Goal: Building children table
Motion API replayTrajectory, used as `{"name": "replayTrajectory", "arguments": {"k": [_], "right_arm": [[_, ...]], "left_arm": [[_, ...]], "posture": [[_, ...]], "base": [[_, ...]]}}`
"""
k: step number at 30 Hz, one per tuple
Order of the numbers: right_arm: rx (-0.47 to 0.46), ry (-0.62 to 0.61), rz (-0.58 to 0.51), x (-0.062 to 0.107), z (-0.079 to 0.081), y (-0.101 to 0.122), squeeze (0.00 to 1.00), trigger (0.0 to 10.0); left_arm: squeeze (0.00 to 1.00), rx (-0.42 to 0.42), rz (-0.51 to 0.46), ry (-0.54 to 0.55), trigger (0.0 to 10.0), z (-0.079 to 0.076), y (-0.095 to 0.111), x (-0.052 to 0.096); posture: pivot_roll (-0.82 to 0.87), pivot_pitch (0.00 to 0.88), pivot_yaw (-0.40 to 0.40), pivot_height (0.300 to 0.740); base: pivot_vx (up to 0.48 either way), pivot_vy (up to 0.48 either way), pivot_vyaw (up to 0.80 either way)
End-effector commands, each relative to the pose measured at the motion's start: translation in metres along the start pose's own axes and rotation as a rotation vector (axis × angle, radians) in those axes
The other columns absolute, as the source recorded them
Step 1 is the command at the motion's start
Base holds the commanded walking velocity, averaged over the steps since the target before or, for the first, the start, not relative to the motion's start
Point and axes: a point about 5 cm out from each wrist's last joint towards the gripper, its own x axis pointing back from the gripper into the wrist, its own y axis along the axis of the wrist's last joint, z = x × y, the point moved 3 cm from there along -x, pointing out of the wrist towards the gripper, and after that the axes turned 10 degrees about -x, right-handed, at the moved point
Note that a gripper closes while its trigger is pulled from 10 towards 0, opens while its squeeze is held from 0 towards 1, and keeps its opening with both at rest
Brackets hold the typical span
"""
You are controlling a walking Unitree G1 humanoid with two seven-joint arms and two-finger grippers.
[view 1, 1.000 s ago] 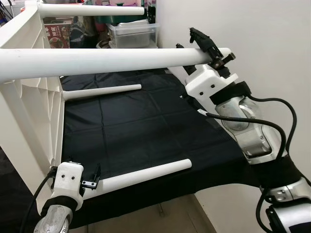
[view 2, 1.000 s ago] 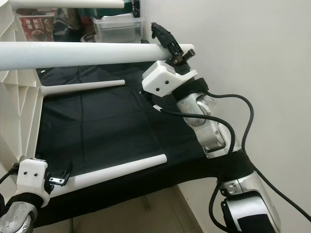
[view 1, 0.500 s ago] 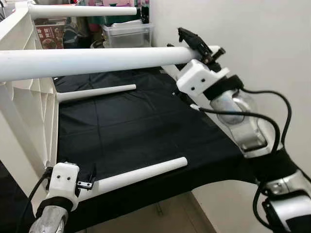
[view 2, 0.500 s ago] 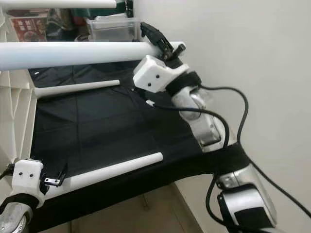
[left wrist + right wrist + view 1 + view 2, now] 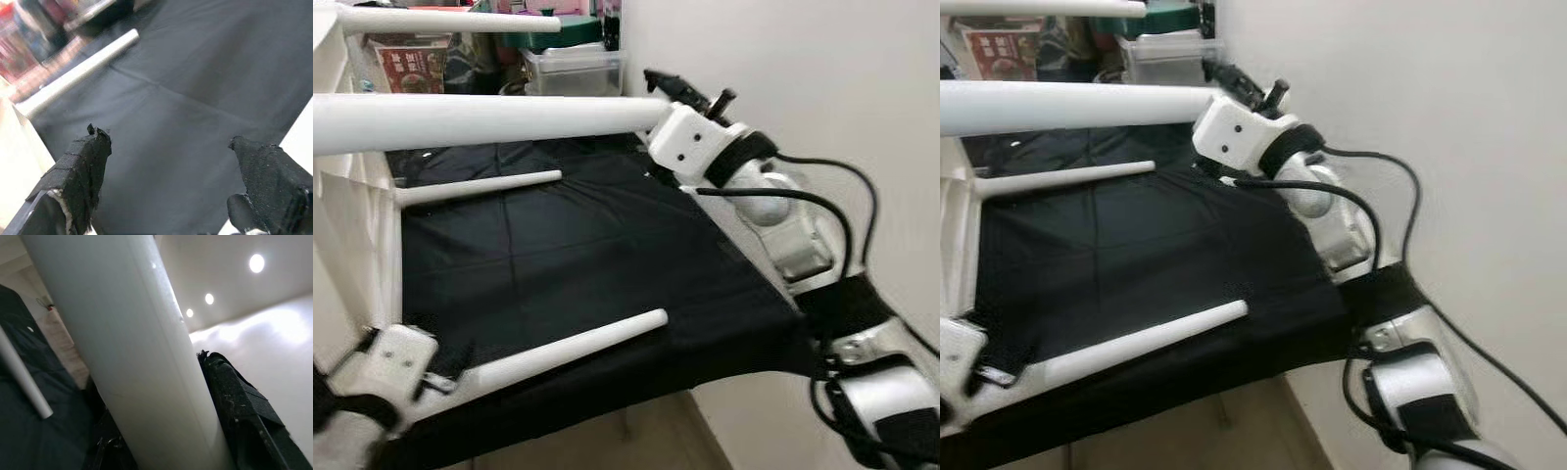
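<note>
Since the earlier frame our right gripper point(image 5: 680, 98) has moved slightly with the upper table leg point(image 5: 480, 119), still clamping it; left gripper point(image 5: 168, 161) hangs open, empty, above black cloth point(image 5: 597, 255).

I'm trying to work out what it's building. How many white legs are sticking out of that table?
4. Top far leg; upper near leg, gripped at its end by the right gripper; lower far leg over the black cloth; lower near leg by the left gripper.

Right gripper point(image 5: 677, 93) clamped; left gripper point(image 5: 168, 147) seemingly parted.
</note>
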Motion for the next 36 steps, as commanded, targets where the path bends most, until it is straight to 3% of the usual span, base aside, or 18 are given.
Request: {"name": "replayTrajectory", "arguments": {"k": [1,4,6,7,8,9,11,13,14,16,23,27,30,31,32,33,35,36], "right_arm": [[-0.277,0.032,0.263,0.022,0.029,-0.065,0.0,0.0],[-0.325,0.043,0.305,0.027,0.039,-0.074,0.0,0.0],[-0.463,0.063,0.406,0.038,0.062,-0.092,0.0,0.0],[-0.463,0.063,0.406,0.038,0.062,-0.092,0.0,0.0],[-0.614,0.029,0.485,0.046,0.075,-0.103,0.0,0.0],[-0.614,0.029,0.485,0.046,0.075,-0.103,0.0,0.0],[-0.724,0.006,0.547,0.054,0.087,-0.11,0.0,0.0],[-0.942,-0.079,0.695,0.072,0.118,-0.123,0.0,0.0],[-0.942,-0.079,0.695,0.072,0.118,-0.123,0.0,0.0],[-1.054,-0.111,0.778,0.082,0.141,-0.122,0.0,0.0],[-1.125,-0.065,0.792,0.08,0.169,-0.097,0.0,0.0],[-1.129,-0.057,0.787,0.077,0.171,-0.092,0.0,0.0],[-1.15,-0.052,0.778,0.072,0.173,-0.086,0.0,0.0],[-1.174,-0.047,0.78,0.066,0.174,-0.079,0.0,1.0],[-1.181,-0.045,0.778,0.065,0.175,-0.077,0.0,1.0],[-1.174,-0.04,0.774,0.064,0.175,-0.076,0.0,7.4],[-1.168,-0.037,0.771,0.064,0.175,-0.075,0.0,7.4],[-1.149,-0.022,0.766,0.065,0.176,-0.073,0.0,10.0]], "left_arm": [[0.0,-0.06,0.029,0.044,10.0,0.027,-0.001,0.008],[0.0,-0.096,0.025,0.022,10.0,0.037,0.001,0.008],[0.0,-0.172,0.023,-0.011,10.0,0.061,0.006,0.006],[0.0,-0.172,0.023,-0.011,10.0,0.061,0.006,0.006],[0.0,-0.231,0.026,-0.024,10.0,0.076,0.008,0.004],[0.0,-0.231,0.026,-0.024,10.0,0.076,0.008,0.004],[0.0,-0.27,0.028,-0.025,10.0,0.089,0.011,0.002],[0.0,-0.36,0.02,-0.031,10.0,0.119,0.023,-0.005],[0.0,-0.36,0.02,-0.031,10.0,0.119,0.023,-0.005],[0.0,-0.41,0.015,-0.044,10.0,0.136,0.032,-0.008],[0.0,-0.476,0.006,-0.083,10.0,0.157,0.048,-0.019],[0.0,-0.47,-0.01,-0.104,10.0,0.155,0.05,-0.022],[0.0,-0.455,-0.037,-0.151,10.0,0.14,0.047,-0.026],[0.0,-0.414,-0.069,-0.202,10.0,0.118,0.039,-0.029],[0.0,-0.4,-0.079,-0.214,10.0,0.111,0.037,-0.03],[0.0,-0.372,-0.096,-0.211,10.0,0.103,0.036,-0.03],[0.0,-0.354,-0.106,-0.206,10.0,0.098,0.035,-0.03],[0.0,-0.316,-0.126,-0.191,10.0,0.09,0.036,-0.031]], "posture": [[0.12,0.0,-0.056,0.74],[0.13,0.0,-0.055,0.74],[0.13,0.0,-0.056,0.74],[0.13,0.0,-0.056,0.74],[0.13,0.0,-0.063,0.74],[0.13,0.0,-0.063,0.74],[0.13,0.0,-0.063,0.74],[0.14,0.0,-0.055,0.74],[0.14,0.0,-0.055,0.74],[0.14,0.0,-0.05,0.74],[0.14,0.0,-0.041,0.74],[0.14,0.0,-0.041,0.74],[0.13,0.0,-0.037,0.74],[0.13,0.0,-0.039,0.74],[0.13,0.0,-0.039,0.74],[0.13,0.0,-0.04,0.74],[0.12,0.0,-0.04,0.74],[0.12,0.0,-0.039,0.74]], "base": [[0.0,0.0,0.0],[0.0,0.0,0.0],[0.0,0.0,0.0],[0.0,0.0,0.0],[0.0,0.0,0.0],[0.0,0.0,0.0],[0.0,0.0,0.0],[0.0,0.0,0.0],[0.0,0.0,0.0],[0.0,0.0,0.0],[0.0,0.0,0.0],[0.0,0.0,0.0],[0.0,0.0,0.0],[0.0,0.0,0.0],[0.0,0.0,0.0],[0.0,0.0,0.0],[0.0,0.0,0.0],[0.0,0.0,0.0]]}}
